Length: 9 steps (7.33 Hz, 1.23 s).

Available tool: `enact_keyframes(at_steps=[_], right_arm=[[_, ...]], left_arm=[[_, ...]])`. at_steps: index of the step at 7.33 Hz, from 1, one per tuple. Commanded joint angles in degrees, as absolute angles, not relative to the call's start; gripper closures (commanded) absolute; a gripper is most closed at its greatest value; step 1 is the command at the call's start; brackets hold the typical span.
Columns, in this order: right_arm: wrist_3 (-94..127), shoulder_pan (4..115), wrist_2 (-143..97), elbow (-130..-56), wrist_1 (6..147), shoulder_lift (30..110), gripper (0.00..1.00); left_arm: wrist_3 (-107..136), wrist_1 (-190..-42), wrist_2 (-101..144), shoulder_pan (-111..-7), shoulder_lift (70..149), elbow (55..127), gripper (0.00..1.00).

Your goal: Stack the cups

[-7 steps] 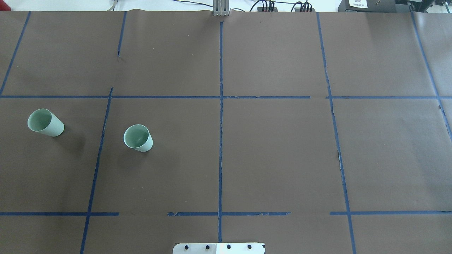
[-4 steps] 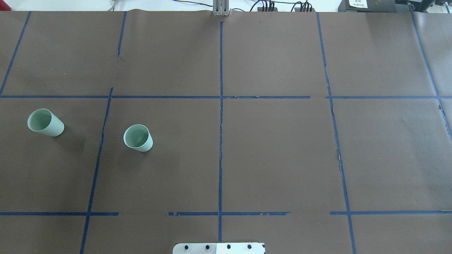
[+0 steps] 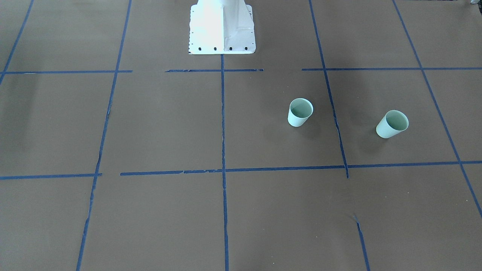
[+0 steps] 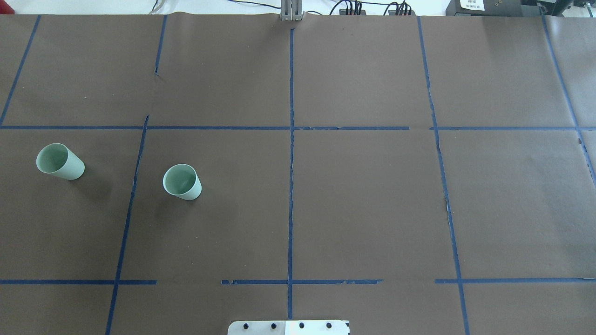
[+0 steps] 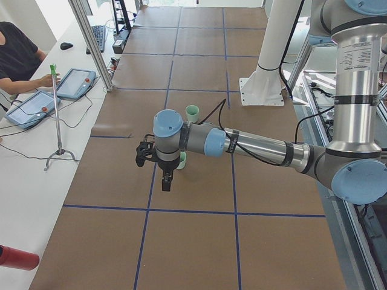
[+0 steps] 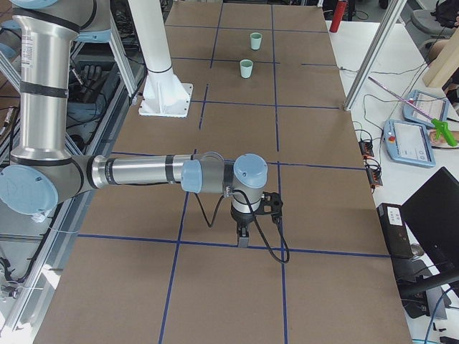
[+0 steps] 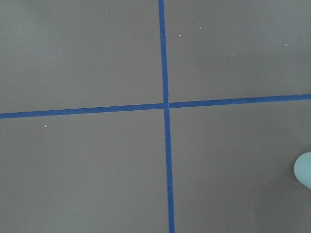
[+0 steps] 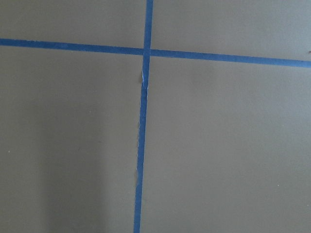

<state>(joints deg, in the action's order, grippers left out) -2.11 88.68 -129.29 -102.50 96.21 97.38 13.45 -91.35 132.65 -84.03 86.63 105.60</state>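
Two pale mint-green cups stand upright and apart on the brown table, on the robot's left half. One cup (image 4: 60, 161) (image 3: 392, 124) is at the far left. The other cup (image 4: 182, 182) (image 3: 300, 112) is nearer the middle. Neither gripper shows in the overhead or front views. In the exterior left view my left gripper (image 5: 165, 183) points down over the table, just in front of the far-left cup (image 5: 182, 161); I cannot tell whether it is open. In the exterior right view my right gripper (image 6: 242, 239) hangs far from both cups (image 6: 246, 68); I cannot tell its state.
The white robot base plate (image 4: 288, 327) sits at the table's near edge, with its pillar (image 5: 275, 48). Blue tape lines cross the table. A cup edge (image 7: 304, 170) shows in the left wrist view. Operators' tablets (image 5: 75, 83) lie on a side bench.
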Motion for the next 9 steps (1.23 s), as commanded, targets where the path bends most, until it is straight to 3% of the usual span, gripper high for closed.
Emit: enact_keyframes(at_steps=[1, 3, 9], right_arm=[[-2.1, 88.7, -129.3, -102.5, 96.2, 97.4, 0.00], [-2.1, 88.7, -129.3, -102.5, 96.2, 97.4, 0.00], [-2.1, 88.7, -129.3, -102.5, 96.2, 97.4, 0.00]], left_arm=[[28.3, -102.0, 132.5, -75.8, 86.7, 104.0, 0.00], [32.5, -110.0, 132.5, -71.9, 87.4, 99.2, 0.00], [35.3, -113.2, 132.4, -65.0, 92.8, 91.5, 0.00]])
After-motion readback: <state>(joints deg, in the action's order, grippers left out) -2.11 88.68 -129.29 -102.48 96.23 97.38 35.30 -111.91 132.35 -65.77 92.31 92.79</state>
